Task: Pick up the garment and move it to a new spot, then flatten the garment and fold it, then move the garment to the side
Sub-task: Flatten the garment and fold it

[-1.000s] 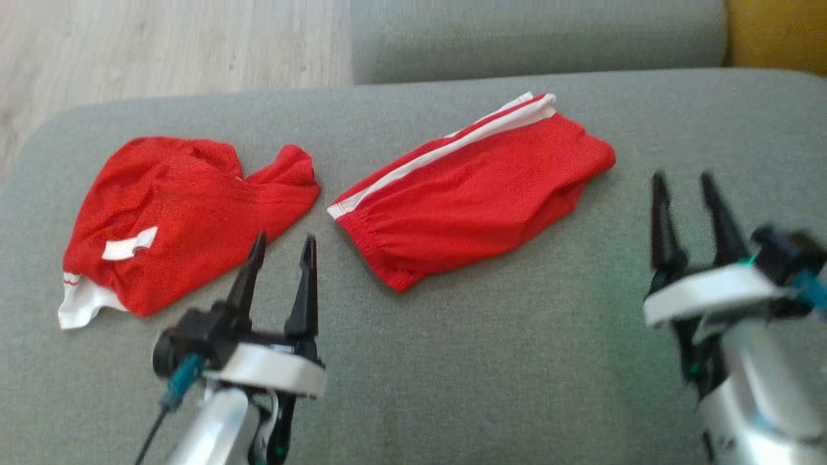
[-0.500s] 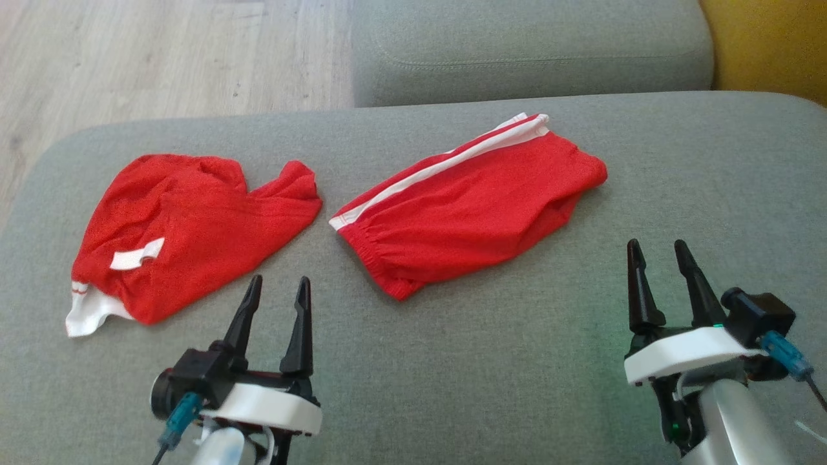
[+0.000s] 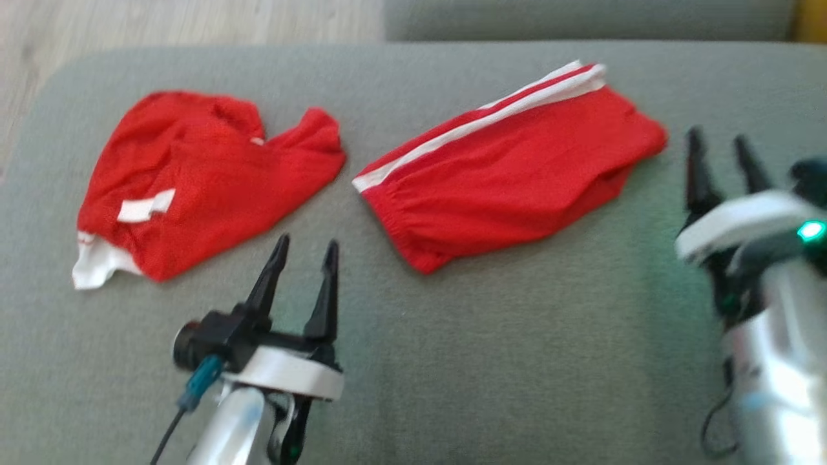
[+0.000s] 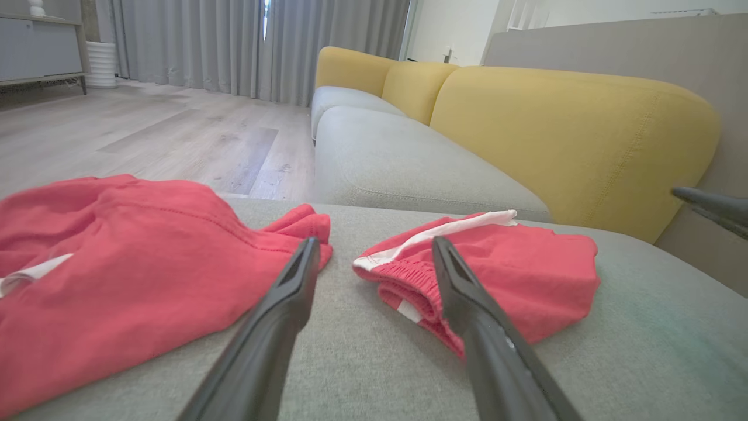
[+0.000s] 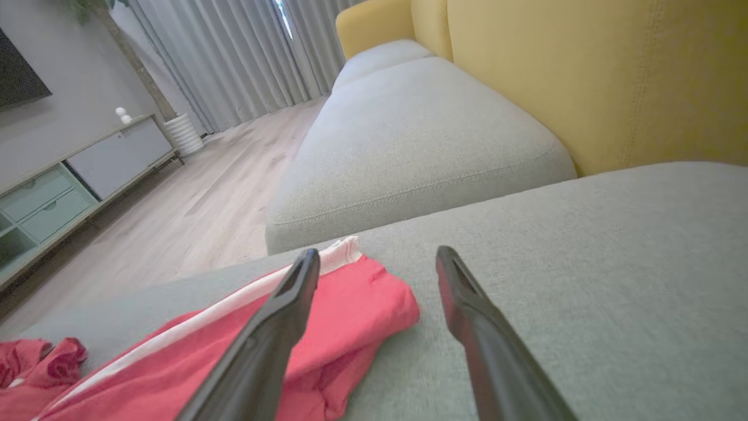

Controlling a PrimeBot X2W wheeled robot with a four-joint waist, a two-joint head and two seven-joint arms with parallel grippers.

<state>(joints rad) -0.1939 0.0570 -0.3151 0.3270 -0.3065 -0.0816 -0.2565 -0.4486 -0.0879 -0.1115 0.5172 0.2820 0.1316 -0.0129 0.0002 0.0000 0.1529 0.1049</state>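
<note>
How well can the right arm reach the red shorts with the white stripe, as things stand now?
Probably yes. The right gripper stands open and empty just right of the red shorts; bare grey cushion lies between them, and nothing else is in the way.

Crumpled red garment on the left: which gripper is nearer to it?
Left. The left gripper is open just off the near right edge of the crumpled red garment, not touching. The right gripper is beyond the striped red shorts, at their right end.

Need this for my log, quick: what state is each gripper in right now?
Left gripper: open, holding nothing.
Right gripper: open, holding nothing.
</note>
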